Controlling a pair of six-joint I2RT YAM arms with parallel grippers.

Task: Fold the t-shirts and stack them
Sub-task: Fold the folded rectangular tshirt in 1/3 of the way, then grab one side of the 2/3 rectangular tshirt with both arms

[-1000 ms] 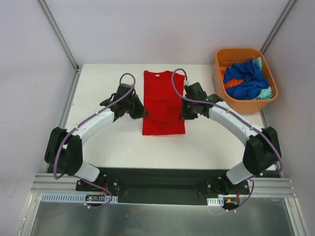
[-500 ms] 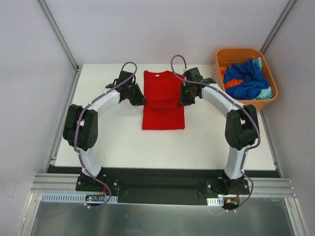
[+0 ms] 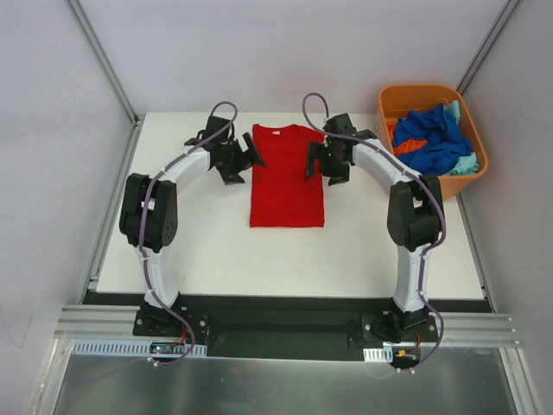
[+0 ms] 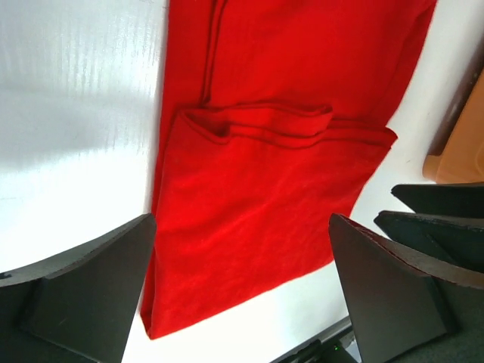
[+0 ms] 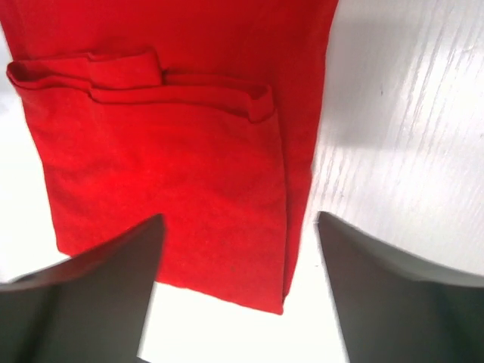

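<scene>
While red t-shirt (image 3: 287, 188) lies folded, left hand (image 3: 247, 166) gapes; right hand (image 3: 323, 170) gapes.

Overhead view: bright, even, diffuse light; focus sharp; shadows beneath the arms (image 3: 177, 173) faint. Left wrist view: glare bleaches the counter (image 4: 76, 91) at upper left. Right wrist view: fingers (image 5: 83, 295) of the right hand (image 5: 238, 227) blurred, out of focus; soft grey shadow on the counter beside the red t-shirt (image 5: 166, 189).
</scene>
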